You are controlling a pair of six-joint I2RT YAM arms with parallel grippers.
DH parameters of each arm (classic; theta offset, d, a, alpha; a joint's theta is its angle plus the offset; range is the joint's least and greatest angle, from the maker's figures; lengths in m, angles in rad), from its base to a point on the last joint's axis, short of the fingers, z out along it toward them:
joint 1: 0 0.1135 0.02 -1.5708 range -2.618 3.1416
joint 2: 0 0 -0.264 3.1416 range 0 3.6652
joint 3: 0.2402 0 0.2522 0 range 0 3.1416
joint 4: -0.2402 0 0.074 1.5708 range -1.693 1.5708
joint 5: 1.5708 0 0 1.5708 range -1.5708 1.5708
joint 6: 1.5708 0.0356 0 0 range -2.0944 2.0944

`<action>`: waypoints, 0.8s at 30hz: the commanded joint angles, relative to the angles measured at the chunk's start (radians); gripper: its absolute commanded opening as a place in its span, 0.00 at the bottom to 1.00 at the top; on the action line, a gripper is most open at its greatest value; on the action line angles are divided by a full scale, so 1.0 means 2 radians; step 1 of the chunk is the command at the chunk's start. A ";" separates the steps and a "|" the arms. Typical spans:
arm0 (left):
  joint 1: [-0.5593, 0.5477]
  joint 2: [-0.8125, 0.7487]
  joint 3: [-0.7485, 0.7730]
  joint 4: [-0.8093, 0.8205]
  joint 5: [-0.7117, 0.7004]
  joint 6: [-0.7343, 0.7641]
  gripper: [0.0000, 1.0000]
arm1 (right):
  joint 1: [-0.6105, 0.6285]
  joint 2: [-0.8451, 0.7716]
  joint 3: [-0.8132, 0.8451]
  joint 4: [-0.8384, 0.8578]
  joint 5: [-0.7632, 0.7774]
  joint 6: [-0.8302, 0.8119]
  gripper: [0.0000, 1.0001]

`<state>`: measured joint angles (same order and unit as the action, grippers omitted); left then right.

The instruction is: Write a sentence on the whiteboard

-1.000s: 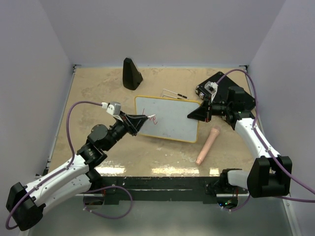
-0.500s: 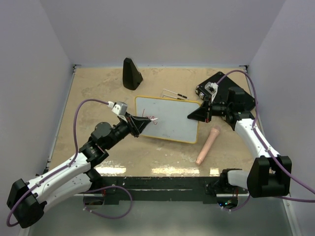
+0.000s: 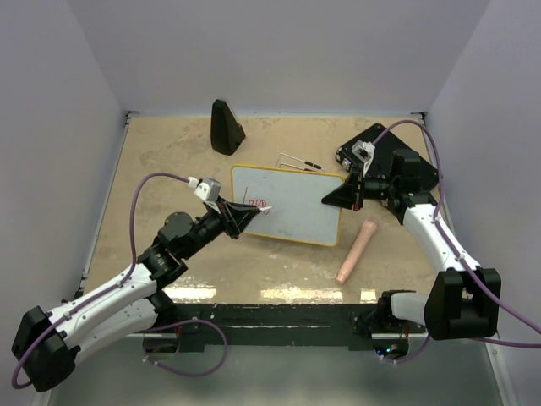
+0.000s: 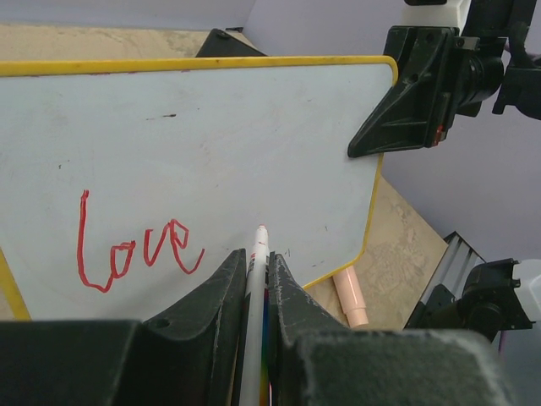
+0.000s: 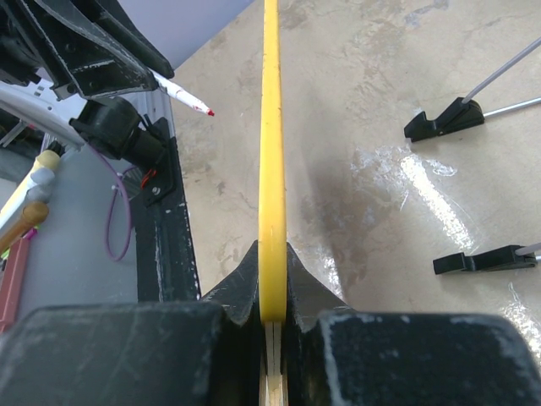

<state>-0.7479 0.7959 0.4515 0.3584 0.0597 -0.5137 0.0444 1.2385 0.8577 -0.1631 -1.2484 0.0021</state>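
The whiteboard [image 3: 292, 203], white with a yellow rim, is held tilted above the table. My right gripper [image 3: 328, 200] is shut on its right edge; the right wrist view shows the yellow rim [image 5: 272, 152] edge-on between the jaws. My left gripper [image 3: 251, 209] is shut on a white marker [image 4: 254, 296] with a red tip, which hovers just off the board, right of the writing. The sentence [image 4: 135, 252] reads "Love" in red at the board's lower left; it also shows in the top view [image 3: 252, 200]. The board fills the left wrist view [image 4: 237, 144].
A pink marker cap or tube [image 3: 356, 251] lies right of the board. A black cone-shaped object [image 3: 226, 127] stands at the back. Two thin metal legs with black feet [image 3: 301, 161] lie behind the board. A black box [image 3: 385, 156] sits at the back right.
My left gripper moved down and slightly right along the board with the marker, and more of the red writing "Love" came into view. The right arm and board stayed put.
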 commanded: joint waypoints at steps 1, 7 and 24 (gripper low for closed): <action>-0.003 0.005 -0.002 0.036 0.007 0.012 0.00 | -0.002 -0.013 0.004 0.030 -0.034 0.013 0.00; -0.003 0.000 -0.006 0.039 0.008 0.011 0.00 | -0.002 -0.016 0.003 0.032 -0.034 0.016 0.00; -0.008 -0.008 -0.015 0.055 0.003 -0.003 0.00 | -0.002 -0.016 0.001 0.037 -0.035 0.019 0.00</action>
<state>-0.7494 0.7914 0.4294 0.4030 0.0666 -0.5129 0.0444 1.2385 0.8577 -0.1562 -1.2484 0.0109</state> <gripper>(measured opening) 0.182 0.056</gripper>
